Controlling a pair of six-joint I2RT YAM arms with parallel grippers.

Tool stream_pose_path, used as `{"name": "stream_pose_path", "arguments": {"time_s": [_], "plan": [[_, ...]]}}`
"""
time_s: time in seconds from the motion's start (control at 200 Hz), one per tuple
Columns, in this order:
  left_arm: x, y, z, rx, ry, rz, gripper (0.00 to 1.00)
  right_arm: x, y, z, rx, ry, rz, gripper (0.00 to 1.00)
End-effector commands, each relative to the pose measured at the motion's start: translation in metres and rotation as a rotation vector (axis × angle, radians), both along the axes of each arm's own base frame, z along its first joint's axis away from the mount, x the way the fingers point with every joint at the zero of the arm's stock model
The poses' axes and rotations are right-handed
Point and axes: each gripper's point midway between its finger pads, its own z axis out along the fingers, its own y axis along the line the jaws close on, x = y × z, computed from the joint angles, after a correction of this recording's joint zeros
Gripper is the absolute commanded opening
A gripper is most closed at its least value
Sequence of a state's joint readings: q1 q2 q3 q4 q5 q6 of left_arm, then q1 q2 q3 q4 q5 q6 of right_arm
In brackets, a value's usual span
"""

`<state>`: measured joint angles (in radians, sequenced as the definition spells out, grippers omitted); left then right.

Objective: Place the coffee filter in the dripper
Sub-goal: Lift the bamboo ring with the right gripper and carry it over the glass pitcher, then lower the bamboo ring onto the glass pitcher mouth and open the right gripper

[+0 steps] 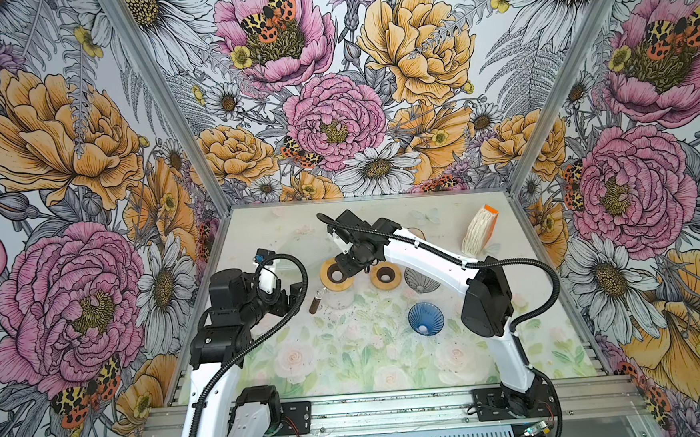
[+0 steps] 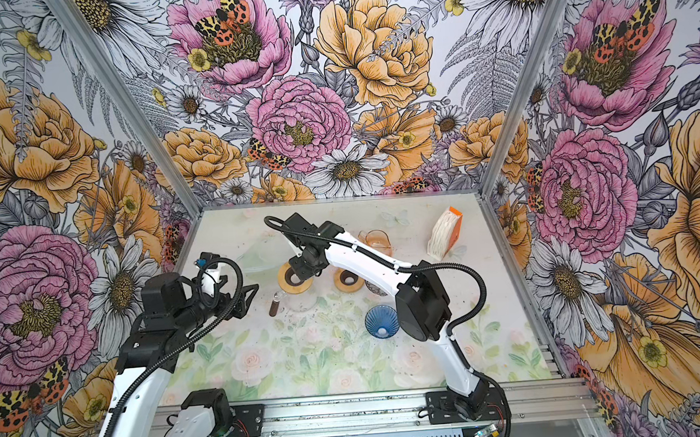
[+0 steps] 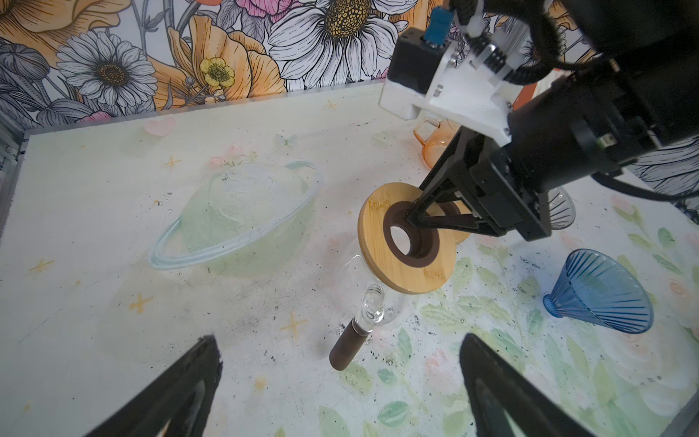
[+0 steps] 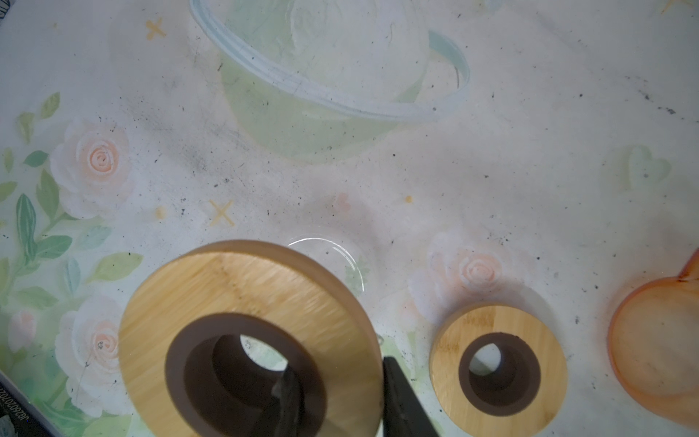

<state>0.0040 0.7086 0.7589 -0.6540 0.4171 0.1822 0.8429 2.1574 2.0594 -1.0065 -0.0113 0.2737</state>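
Observation:
A stack of white coffee filters [image 1: 477, 232] [image 2: 443, 234] stands in an orange holder at the back right, with no gripper near it. A blue ribbed dripper [image 1: 426, 318] [image 3: 601, 291] stands upright mid-table. My right gripper [image 1: 349, 269] [image 4: 342, 397] is shut on a wooden ring with a brown collar [image 1: 332, 285] [image 4: 234, 295], one finger in its hole and one outside its rim. The ring hangs over the mouth of a glass carafe [image 3: 372, 306]. My left gripper [image 1: 291, 299] [image 3: 340, 352] stands open and empty near the carafe's brown handle [image 3: 346, 350].
A second wooden ring [image 1: 385, 276] [image 4: 499, 369] lies right of the held one. A clear ribbed dripper [image 1: 422, 279] sits beside it. An orange glass cup [image 2: 374, 239] [image 4: 658, 359] stands behind the right arm. Flowered walls close in three sides.

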Motion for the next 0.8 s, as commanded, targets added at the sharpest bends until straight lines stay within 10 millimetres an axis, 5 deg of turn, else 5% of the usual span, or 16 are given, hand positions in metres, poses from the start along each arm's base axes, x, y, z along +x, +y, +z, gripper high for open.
{"name": "stream_pose_path", "arguments": {"time_s": [0.0,0.796], "plan": [[-0.0033,-0.0053,-0.0027,-0.027,0.011,-0.019,0.99,0.0041,0.0024,-0.0007,-0.005,-0.004,-0.027,0.32],[-0.0040,-0.0099,-0.0055,-0.065,0.029,-0.017,0.99,0.0015,0.0016,0.0019,-0.016,0.002,-0.051,0.48]]}}
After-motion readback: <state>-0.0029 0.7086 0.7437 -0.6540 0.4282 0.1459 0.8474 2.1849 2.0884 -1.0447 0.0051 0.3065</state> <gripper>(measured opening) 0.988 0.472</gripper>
